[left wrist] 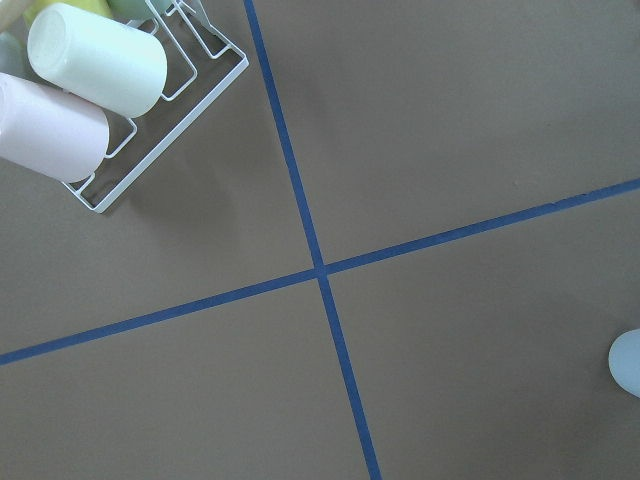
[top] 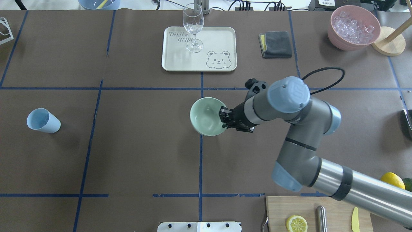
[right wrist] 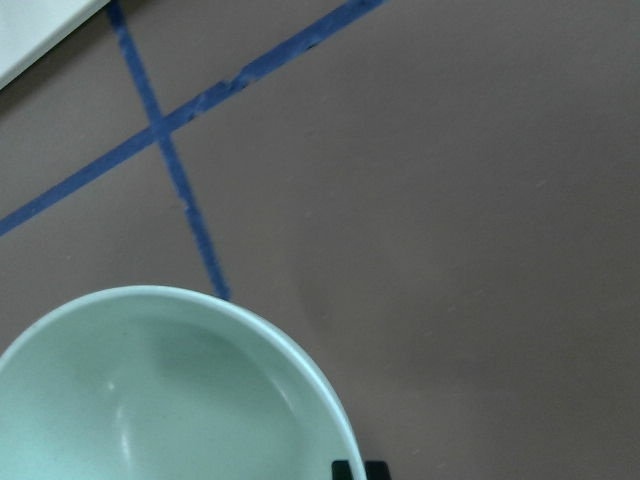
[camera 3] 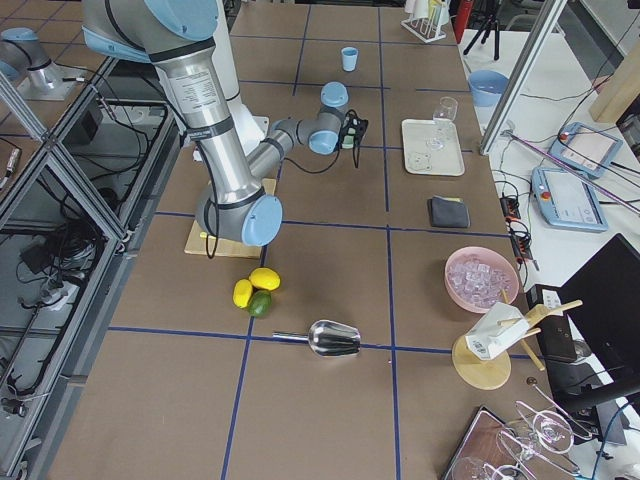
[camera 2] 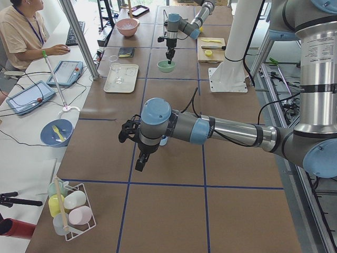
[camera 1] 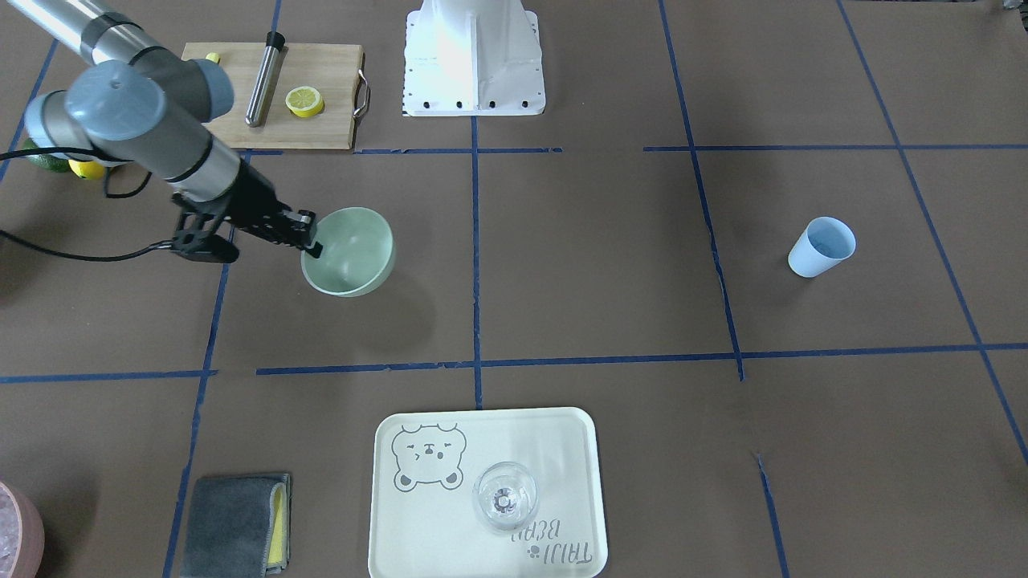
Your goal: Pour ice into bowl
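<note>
Jaws of right gripper (top: 224,120) are clamping the rim of the bowl (top: 206,116), with nothing else in the grip. 1 finger is showing inside the wall in the front view. Bowl is hanging over the centre tape line, between the tray (top: 180,56) and the robot base, and tilting slightly. Its shadow is falling off to 1 side, so it is looking lifted off the table. Inside is showing only smooth mint wall.

Right arm is reaching in from the cutting board (top: 280,209) corner, where a lemon half (top: 296,223) is lying.

Left gripper (camera 2: 140,164) is only showing in the left side view, so I can't tell how its jaws are standing. It is pointing down over the table just beside the blue cup (top: 43,120). Its wrist camera is showing a tape cross, the cup's edge and a wire rack of cups (left wrist: 100,90).

Wine glass (top: 193,25) is standing upright on the tray. Grey cloth (top: 276,44) is lying beside it. Pink container (top: 338,42) of whitish chunks is sitting at the far right corner. Metal scoop (camera 3: 335,338) is lying well apart from all of that.
</note>
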Robot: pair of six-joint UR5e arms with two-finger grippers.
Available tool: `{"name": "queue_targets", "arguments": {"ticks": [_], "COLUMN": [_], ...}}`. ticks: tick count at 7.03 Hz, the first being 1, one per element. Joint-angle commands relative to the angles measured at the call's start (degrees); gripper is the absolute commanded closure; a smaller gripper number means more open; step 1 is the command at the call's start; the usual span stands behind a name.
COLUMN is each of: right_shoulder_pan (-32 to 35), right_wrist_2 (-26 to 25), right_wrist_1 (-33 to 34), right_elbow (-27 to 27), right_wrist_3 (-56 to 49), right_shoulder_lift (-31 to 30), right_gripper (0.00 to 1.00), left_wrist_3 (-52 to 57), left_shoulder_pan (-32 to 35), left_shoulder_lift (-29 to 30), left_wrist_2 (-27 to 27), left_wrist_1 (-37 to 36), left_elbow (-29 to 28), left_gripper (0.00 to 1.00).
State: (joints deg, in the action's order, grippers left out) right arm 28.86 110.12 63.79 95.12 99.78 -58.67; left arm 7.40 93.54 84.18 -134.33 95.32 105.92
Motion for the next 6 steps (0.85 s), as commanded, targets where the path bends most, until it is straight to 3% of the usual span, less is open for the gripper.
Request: {"name": "queue_targets", "arguments": {"ticks": [1, 4, 5, 6], "right_shoulder_pan": [-4.2, -5.3, -5.3, -5.6], "right_wrist_2": [-5.5, -5.7, -7.2, -10.1], "right_wrist_1": [4.6, 4.5, 4.5, 5.2], "right_elbow": [-4.4, -6.8, -6.9, -6.7], "right_wrist_3": [3.0, 3.1, 3.3, 3.7], "right_shoulder_lift": [7.5, 8.2, 8.4, 9.0], "right_gripper": [1.00, 1.00, 0.22, 0.00], "left_wrist_3": [0.1, 0.2, 0.2, -0.2], "left_shoulder_pan": [0.0, -0.3, -0.6, -0.6], "left_shoulder_lift": [0.1, 0.1, 0.3, 0.1], "left_wrist_2": [-0.1, -1.1, -2.7, -9.0], "left_wrist_1": [0.2, 0.4, 2.5, 4.4], "left_elbow": [0.1, 0.8, 0.7, 0.3], "left_gripper": [0.00, 0.00, 0.00, 0.00]}}
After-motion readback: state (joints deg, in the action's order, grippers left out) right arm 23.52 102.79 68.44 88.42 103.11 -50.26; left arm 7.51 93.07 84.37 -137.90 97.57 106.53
